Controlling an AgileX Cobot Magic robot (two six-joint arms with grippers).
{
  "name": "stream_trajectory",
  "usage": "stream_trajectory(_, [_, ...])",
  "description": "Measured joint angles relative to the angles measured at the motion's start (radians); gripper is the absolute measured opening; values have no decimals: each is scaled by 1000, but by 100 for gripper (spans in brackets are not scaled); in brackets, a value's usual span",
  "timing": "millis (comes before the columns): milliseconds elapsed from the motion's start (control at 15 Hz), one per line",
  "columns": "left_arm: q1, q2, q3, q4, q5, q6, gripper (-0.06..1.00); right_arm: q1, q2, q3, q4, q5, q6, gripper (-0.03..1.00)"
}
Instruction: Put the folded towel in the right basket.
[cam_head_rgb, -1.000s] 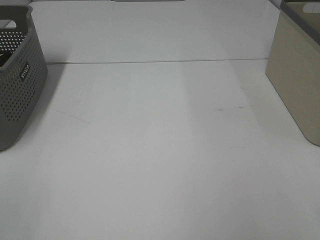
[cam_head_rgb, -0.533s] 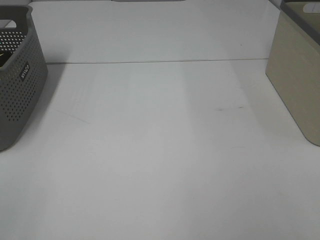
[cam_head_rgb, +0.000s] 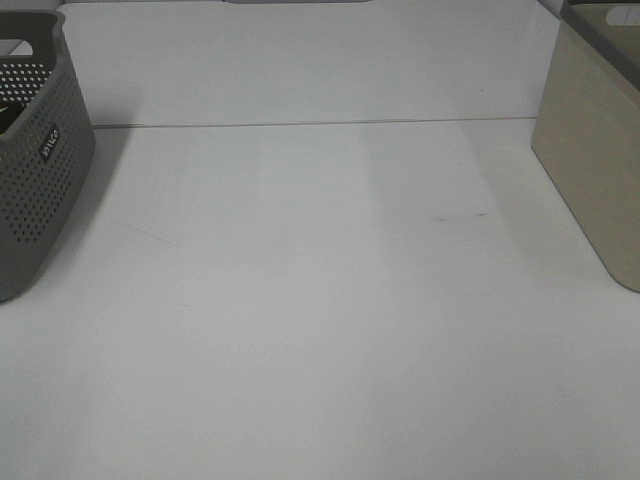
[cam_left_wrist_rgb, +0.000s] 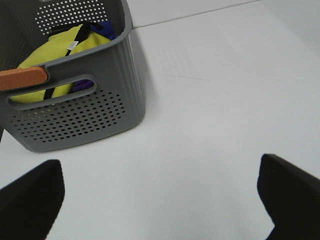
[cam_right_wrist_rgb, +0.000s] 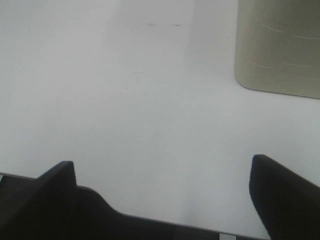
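Observation:
No folded towel shows on the white table (cam_head_rgb: 320, 300). The beige right basket (cam_head_rgb: 590, 170) stands at the table's right edge; only its outer wall shows, also in the right wrist view (cam_right_wrist_rgb: 277, 45), and its inside is hidden. My left gripper (cam_left_wrist_rgb: 160, 200) is open and empty above bare table, next to the grey basket (cam_left_wrist_rgb: 100, 105). My right gripper (cam_right_wrist_rgb: 167, 195) is open and empty over the table's near edge, some way from the beige basket. Neither gripper shows in the high view.
The grey perforated basket (cam_head_rgb: 40, 170) stands at the left edge. It holds a yellow cloth (cam_left_wrist_rgb: 60, 55) and a purple cloth (cam_left_wrist_rgb: 85, 86). An orange piece (cam_left_wrist_rgb: 22, 78) lies along its rim. A seam crosses the table at the back.

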Motion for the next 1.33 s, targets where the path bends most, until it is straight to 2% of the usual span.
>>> stream_trajectory(200, [0,0,0,0,0,0,99,-95,-10,0,0,0,0,87])
stream_trajectory(333, [0,0,0,0,0,0,99,-133,-95,0,0,-2,0,87])
stream_trajectory(533, [0,0,0,0,0,0,99,-133,-165,0,1,-2,0,87])
stream_trajectory(1333, [0,0,0,0,0,0,99,-133,-166,0,1,-2,0,87])
